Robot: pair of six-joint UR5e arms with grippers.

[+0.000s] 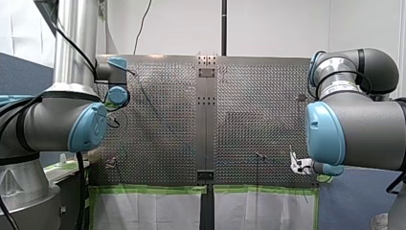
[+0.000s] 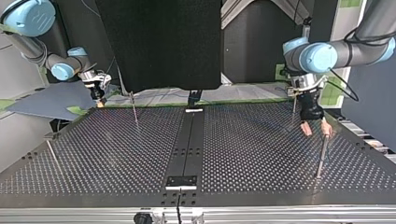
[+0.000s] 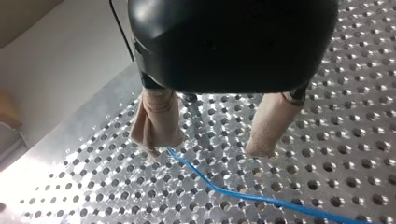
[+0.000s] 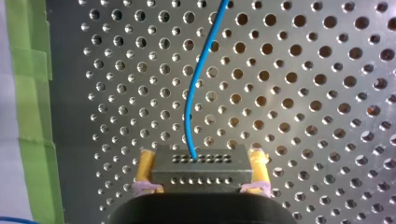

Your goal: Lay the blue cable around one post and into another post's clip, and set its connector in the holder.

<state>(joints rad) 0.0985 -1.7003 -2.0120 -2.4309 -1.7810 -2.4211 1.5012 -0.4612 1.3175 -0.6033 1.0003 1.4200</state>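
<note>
In the left wrist view my left gripper (image 3: 208, 149) is open, its beige pads (image 3: 156, 123) standing apart just above the perforated plate. The blue cable (image 3: 243, 196) lies on the plate and runs from beside one pad out past the other, not gripped. In the top view this gripper (image 2: 315, 128) hangs beside a thin post (image 2: 321, 156) at the right. My right gripper (image 4: 203, 154) is shut, yellow pads clamped on the grey connector block (image 4: 198, 168), with the blue cable (image 4: 191, 107) leaving it ahead over the plate. It shows at the top view's left (image 2: 99, 95).
More thin posts stand on the plate (image 2: 135, 109) (image 2: 52, 154) (image 2: 294, 105). A dark centre strip carries a small bracket (image 2: 182, 181) near the top view's front edge. Green tape (image 4: 28, 93) borders the plate beside my right gripper.
</note>
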